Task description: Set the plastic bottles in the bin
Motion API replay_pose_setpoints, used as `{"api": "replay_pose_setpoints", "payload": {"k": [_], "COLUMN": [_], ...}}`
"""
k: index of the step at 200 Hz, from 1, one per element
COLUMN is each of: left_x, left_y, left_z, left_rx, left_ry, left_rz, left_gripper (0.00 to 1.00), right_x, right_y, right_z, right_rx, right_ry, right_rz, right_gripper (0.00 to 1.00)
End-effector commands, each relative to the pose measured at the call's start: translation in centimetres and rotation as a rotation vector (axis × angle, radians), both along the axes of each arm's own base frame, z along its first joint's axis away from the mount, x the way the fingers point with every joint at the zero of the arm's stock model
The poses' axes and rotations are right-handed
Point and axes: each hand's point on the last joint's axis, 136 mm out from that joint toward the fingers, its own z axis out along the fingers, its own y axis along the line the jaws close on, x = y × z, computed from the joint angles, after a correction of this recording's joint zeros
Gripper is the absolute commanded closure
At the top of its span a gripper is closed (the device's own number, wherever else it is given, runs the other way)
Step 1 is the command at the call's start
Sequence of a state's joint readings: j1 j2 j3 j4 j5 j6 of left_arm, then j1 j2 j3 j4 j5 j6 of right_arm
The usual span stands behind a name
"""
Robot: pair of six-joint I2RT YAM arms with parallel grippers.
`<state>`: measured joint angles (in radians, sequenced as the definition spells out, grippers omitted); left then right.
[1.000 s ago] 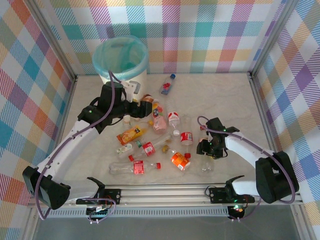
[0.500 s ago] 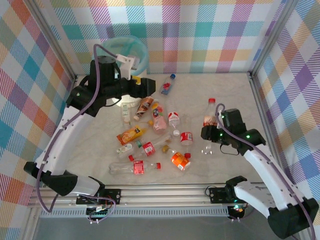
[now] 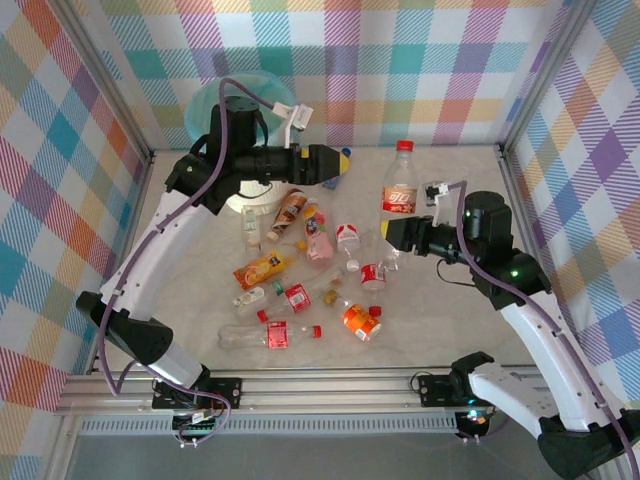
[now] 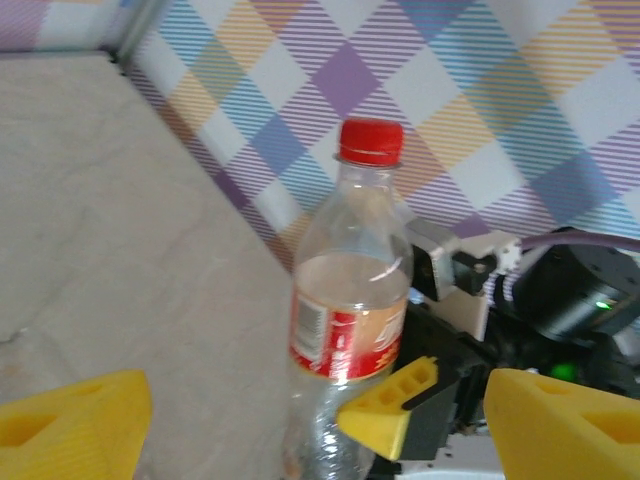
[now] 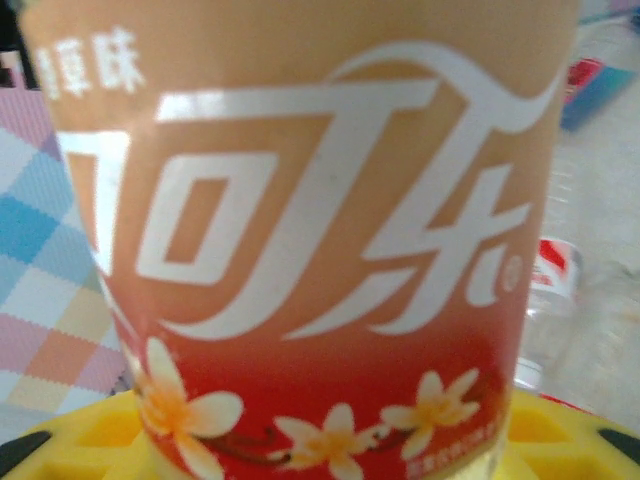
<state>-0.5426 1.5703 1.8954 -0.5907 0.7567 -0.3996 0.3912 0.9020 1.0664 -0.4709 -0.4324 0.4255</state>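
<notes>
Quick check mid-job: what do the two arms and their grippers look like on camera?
The left arm and right arm have white links and black joints. A purple cable loops along each. The left gripper and right gripper have black bodies and chunky yellow fingers. A green light glows on a black joint of the right arm.

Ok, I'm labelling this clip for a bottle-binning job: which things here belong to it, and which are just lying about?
Job:
- bin with teal liner
- red-capped bottle, in the right pincer
- loose bottles on the table

Just there:
- checked walls
- metal rail along the near edge
</notes>
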Motion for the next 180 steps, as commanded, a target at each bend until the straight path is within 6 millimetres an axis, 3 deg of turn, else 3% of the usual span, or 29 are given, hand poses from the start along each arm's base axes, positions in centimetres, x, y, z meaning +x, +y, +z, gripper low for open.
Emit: {"api": "replay_pose_setpoints", "payload": {"k": [1, 37, 58, 114, 180], "left_x": [-2.1, -3.0, -2.5, -0.5, -0.2], "left_y": [-1.5, -3.2, -3.6, -3.4, -3.0], "left_z": [2.4, 2.4, 1.9, -0.1, 0.1], "left_rx": [-0.064, -0.030, 0.008, 0.085, 0.108], "left_ry": [-0.033, -0.067, -0.082, -0.084, -0.123], "left_rz": [-0.103, -0.158, -0.137, -0.047, -0.025], "left_gripper": [0.13, 0.15, 0.19, 0.34, 0.58], "right_x": [-1.1, -2.3, -2.8, -4.1, -4.1], "right_y": [2.1, 3.8, 4.6, 6.3, 7.1], "right_z": [3.5, 4.0, 3.8, 3.1, 2.3], "right_rx": [0.066, 0.083, 0.085, 0.079, 0.055], "right_ry": [-0.130, -0.145, -0.142, -0.129, -0.105], "right_rz": [0.151, 0.264, 0.312, 0.402, 0.439], "right_gripper": [0.48, 0.49, 0.49, 0.49, 0.49]}}
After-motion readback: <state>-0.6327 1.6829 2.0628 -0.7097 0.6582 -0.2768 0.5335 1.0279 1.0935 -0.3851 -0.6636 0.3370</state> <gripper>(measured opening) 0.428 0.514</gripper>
